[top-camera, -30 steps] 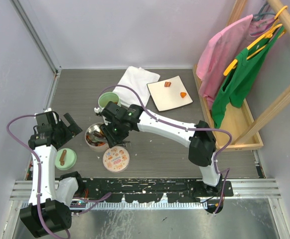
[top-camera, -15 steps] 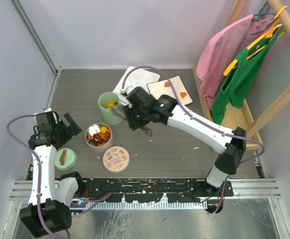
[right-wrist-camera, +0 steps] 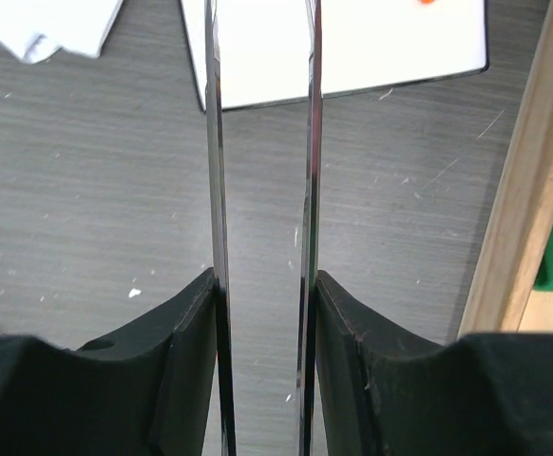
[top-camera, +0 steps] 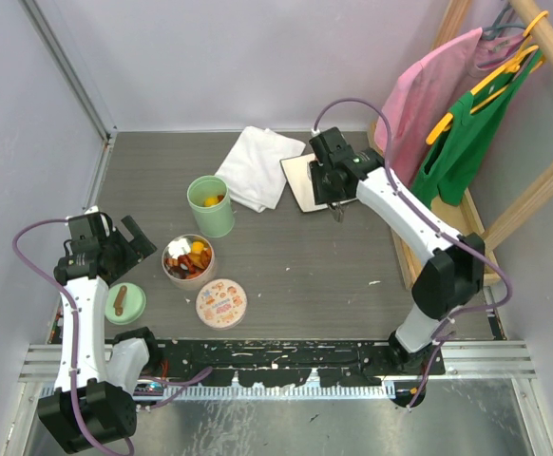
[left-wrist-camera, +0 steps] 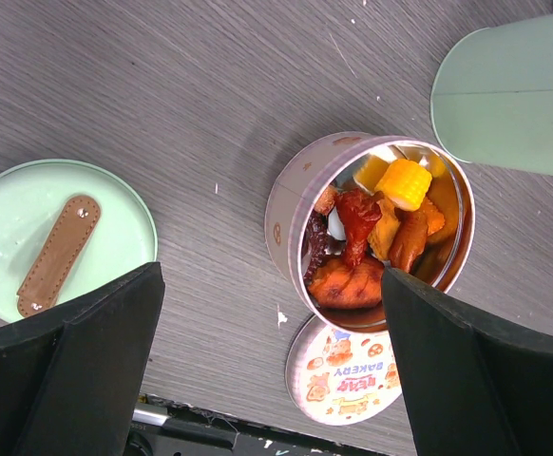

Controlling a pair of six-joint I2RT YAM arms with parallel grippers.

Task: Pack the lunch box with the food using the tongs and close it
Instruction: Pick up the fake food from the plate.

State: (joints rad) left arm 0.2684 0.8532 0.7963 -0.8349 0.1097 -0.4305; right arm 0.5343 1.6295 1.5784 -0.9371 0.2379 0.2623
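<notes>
The lunch box, a round tin, stands front left, packed with orange, red, yellow and brown food. Its printed lid lies flat beside it. My right gripper hovers over the white plate at the back. It is shut on the tongs, whose two thin metal arms reach toward the plate. An orange piece shows at the top edge of the right wrist view. My left gripper hangs open left of the tin, holding nothing.
A mint-green lid with a brown knob lies front left. Behind the tin stands a green cup with a yellow piece inside. A white cloth lies at the back. A wooden clothes rack with pink and green garments bounds the right.
My right arm has swung from above the tin to the plate at the back right, carrying the tongs. The left arm has not moved.
</notes>
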